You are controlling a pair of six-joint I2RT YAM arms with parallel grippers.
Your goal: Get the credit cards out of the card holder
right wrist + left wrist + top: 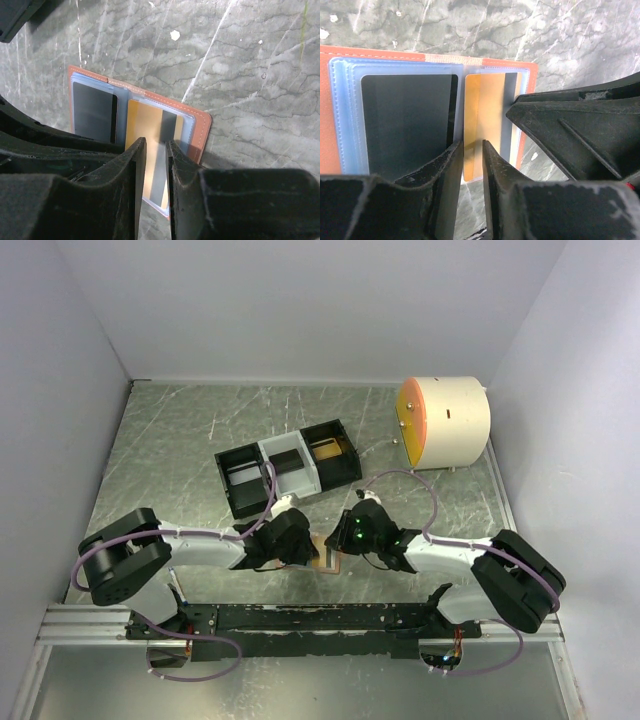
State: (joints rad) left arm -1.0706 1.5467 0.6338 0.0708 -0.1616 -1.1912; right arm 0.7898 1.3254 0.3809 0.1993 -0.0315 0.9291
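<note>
Card holder (380, 53) open on desk (520, 25). We see left gripper (472, 147) and right gripper (156, 145) jaws narrowly apart, empty, over gold card (482, 115), 3 o'clock of dark card (407, 125).

Neither the jaws of the left gripper (471, 150) nor those of the right gripper (156, 146) pinch the yellow card (487, 107). Top view: both cover the card holder (330, 562) bar a sliver. Left wrist view: its left side runs off-frame.

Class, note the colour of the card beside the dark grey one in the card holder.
Golden yellow card with a grey stripe; best in the left wrist view.
</note>
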